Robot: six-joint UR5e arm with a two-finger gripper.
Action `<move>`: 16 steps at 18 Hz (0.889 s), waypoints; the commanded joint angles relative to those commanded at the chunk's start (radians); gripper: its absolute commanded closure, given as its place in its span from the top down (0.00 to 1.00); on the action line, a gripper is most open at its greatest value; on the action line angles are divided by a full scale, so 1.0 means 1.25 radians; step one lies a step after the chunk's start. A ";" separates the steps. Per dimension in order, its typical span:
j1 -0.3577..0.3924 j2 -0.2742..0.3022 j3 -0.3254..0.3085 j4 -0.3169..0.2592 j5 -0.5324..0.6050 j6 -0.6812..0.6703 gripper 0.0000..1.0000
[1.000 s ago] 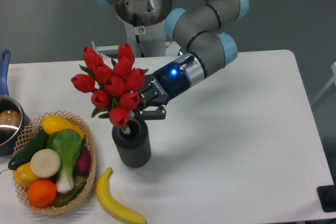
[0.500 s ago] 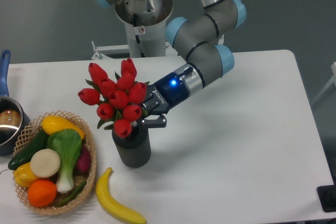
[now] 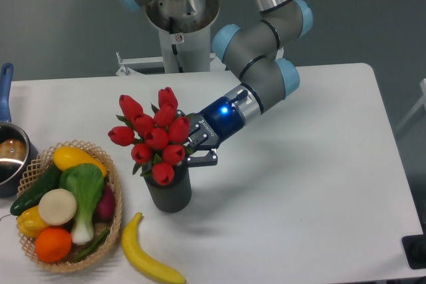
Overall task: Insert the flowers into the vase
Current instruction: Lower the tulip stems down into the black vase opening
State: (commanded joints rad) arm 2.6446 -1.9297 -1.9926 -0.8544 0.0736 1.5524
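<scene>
The flowers (image 3: pixel 153 136) are a tight bunch of red tulip buds with green leaves, tilted to the upper left. Their stems go down into the mouth of the vase (image 3: pixel 171 193), a short dark ribbed cylinder standing upright on the white table. The buds cover most of the vase's mouth. My gripper (image 3: pixel 193 151) reaches in from the right, just above the vase's rim, and is shut on the flowers where the stems meet the buds. The stems themselves are hidden by buds and fingers.
A woven basket (image 3: pixel 114 221) of produce stands left of the vase, close to it. A yellow banana (image 3: pixel 148 257) lies in front of the vase. A pot (image 3: pixel 9 154) with a blue handle sits at the left edge. The robot base (image 3: pixel 180 24) stands at the back.
The gripper has moved down and slightly right with the flowers. The bunch now sits lower, its stems deeper in the vase and its lowest buds at the rim.
</scene>
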 joint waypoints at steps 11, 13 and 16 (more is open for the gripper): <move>0.000 -0.015 -0.009 0.001 0.001 0.032 0.28; 0.000 -0.015 -0.007 0.001 0.001 0.032 0.34; 0.002 -0.014 -0.006 0.001 0.000 0.033 0.42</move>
State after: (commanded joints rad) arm 2.6476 -1.9466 -2.0003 -0.8529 0.0736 1.5938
